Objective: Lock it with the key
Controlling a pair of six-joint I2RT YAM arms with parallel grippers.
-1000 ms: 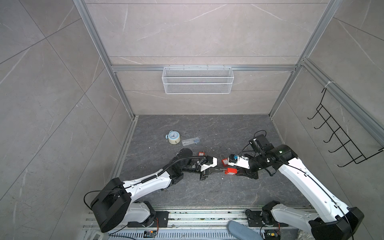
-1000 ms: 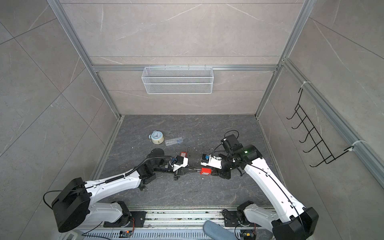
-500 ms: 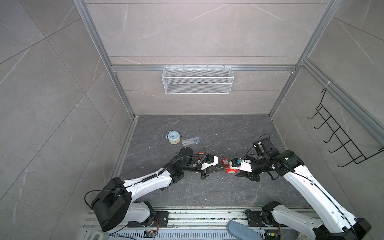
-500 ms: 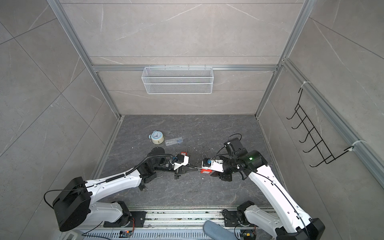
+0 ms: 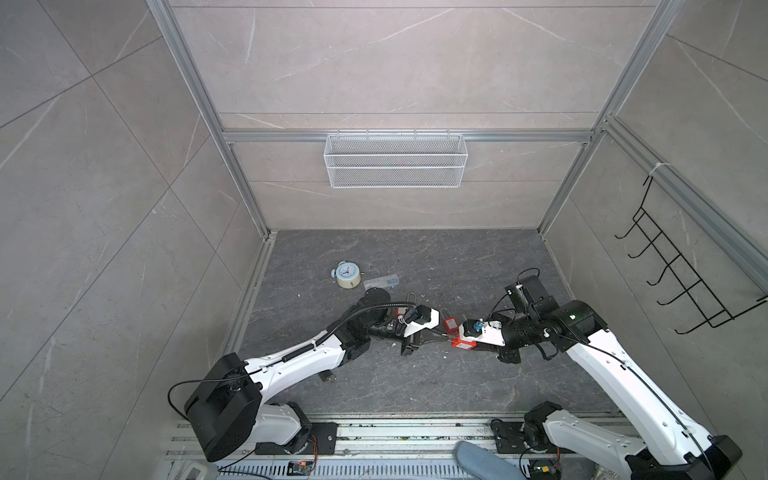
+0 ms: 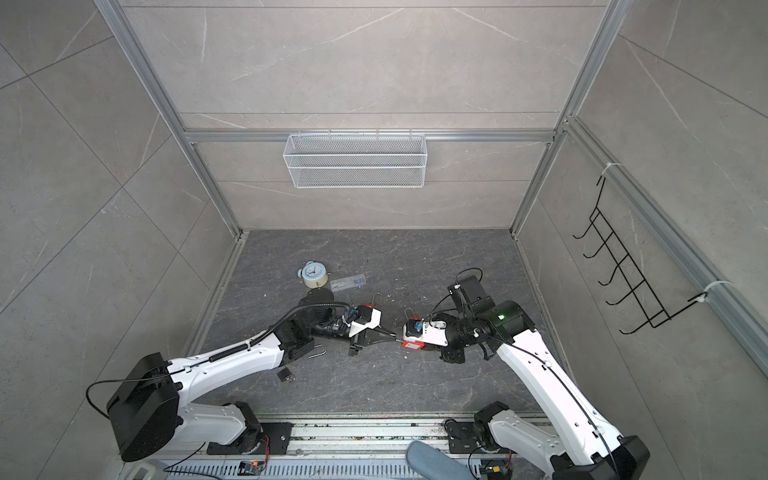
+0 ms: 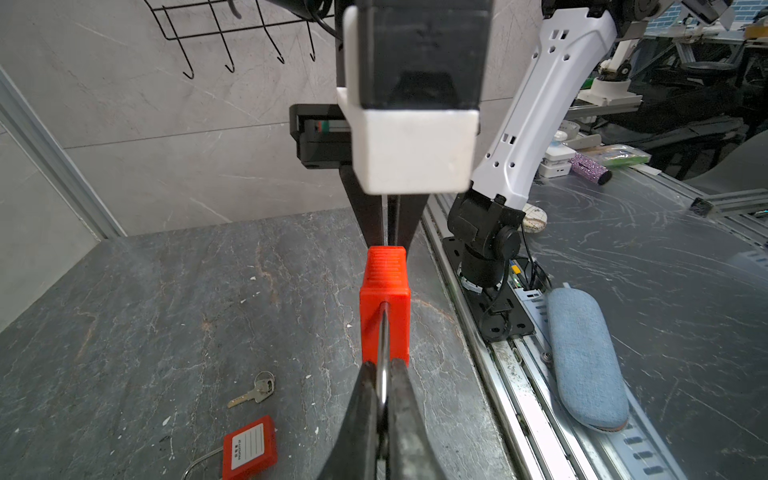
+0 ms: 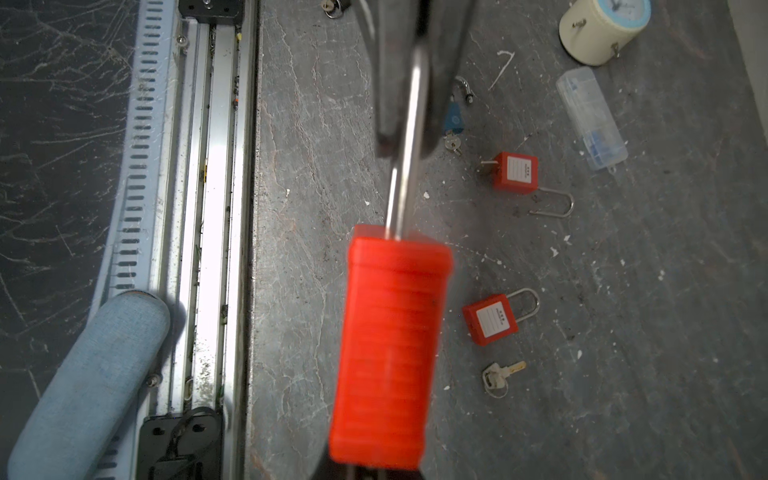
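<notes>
Left end effector [image 7: 383, 374] is clamped on the shackle [image 8: 400, 187] of the red padlock [image 7: 384, 303], held above the bench [image 7: 208, 291]; right end effector [image 7: 388, 237] is closed at its keyway end, on what I cannot tell; keep both in line, twisting gently.

Left arm [image 5: 299, 359] and right arm [image 5: 602, 361]: white link shells, black joint housings, exposed black cables [image 5: 376, 307]. Left gripper [image 7: 383, 374] fingers [image 7: 361, 415]: black, tapered. Right wrist carries a green indicator lamp [image 5: 573, 316].

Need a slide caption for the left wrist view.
Left gripper pinches red padlock by its shackle, right gripper at its far end; loose key, second padlock on floor.
</notes>
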